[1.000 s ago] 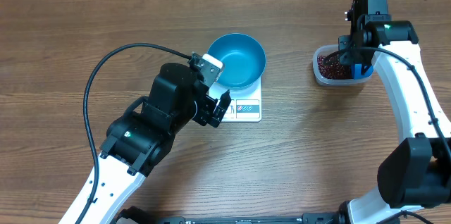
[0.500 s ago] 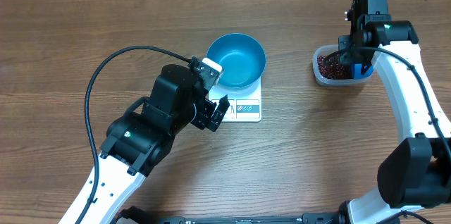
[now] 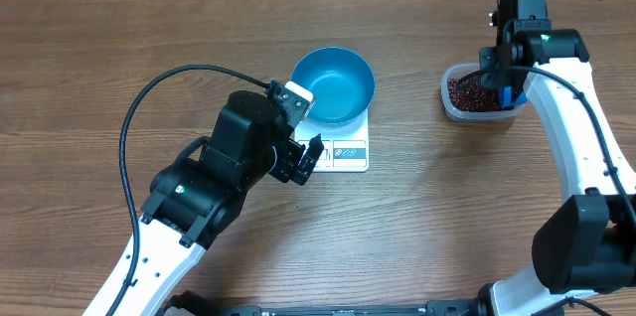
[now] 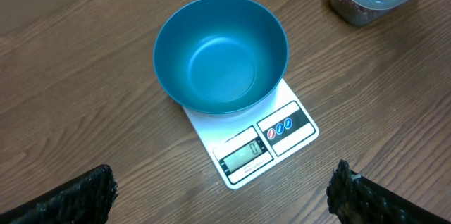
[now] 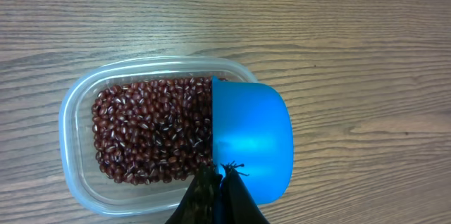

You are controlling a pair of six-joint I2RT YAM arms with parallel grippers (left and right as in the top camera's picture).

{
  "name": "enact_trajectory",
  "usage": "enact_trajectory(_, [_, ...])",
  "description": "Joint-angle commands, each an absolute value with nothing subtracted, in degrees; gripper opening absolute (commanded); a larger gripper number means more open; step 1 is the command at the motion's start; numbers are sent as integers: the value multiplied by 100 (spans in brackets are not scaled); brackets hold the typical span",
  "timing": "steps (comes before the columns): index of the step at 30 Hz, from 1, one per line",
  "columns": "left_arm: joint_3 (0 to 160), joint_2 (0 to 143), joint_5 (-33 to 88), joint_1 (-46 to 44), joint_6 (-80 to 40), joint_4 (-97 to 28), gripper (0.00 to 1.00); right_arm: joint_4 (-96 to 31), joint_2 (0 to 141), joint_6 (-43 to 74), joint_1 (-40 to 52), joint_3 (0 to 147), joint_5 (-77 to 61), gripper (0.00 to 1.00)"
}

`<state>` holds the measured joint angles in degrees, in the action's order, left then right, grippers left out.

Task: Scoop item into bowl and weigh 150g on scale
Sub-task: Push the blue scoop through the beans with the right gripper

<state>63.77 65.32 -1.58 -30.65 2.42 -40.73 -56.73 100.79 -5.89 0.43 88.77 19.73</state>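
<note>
From overhead, the scale (image 3: 344, 153) lies on the wooden table (image 3: 99, 48) with the bowl (image 3: 335, 84) standing on its rear part, leaving the front label strip of the scale uncovered. The left gripper (image 3: 308, 157) hangs just beside the scale's front left corner, jaws spread wide and holding nothing. Well off to the right of the scale sits a clear plastic tub (image 3: 449, 99) holding the beans (image 3: 469, 89), and the right gripper (image 3: 505, 82) is over that tub's far side from the scale, with a blue scoop (image 3: 513, 98) showing under it. In the left wrist view, the bowl shows a smooth, bare inside, the scale's display shows a zero, and the two dark fingers (image 4: 74, 197) stand far apart on the near side of the scale, touching neither it nor the bowl; the tub appears beyond the scale at the upper right corner. In the right wrist view, the right gripper's fingers (image 5: 218, 199) are pinched together on the scoop, whose rounded blue back covers the tub's right end, and the beans fill the rest of the tub as a loose red-brown mass.
</note>
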Motion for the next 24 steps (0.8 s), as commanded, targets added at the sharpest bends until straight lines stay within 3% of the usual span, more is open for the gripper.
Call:
enact_trajectory(1, [6377, 6517, -204, -3039, 150, -4071, 99, -5686, 10079, -683, 32, 9028, 2211, 4])
enact_trajectory(24, [6377, 6517, -204, -3039, 150, -4071, 99, -5760, 10580, -930, 244, 9006, 2193, 4])
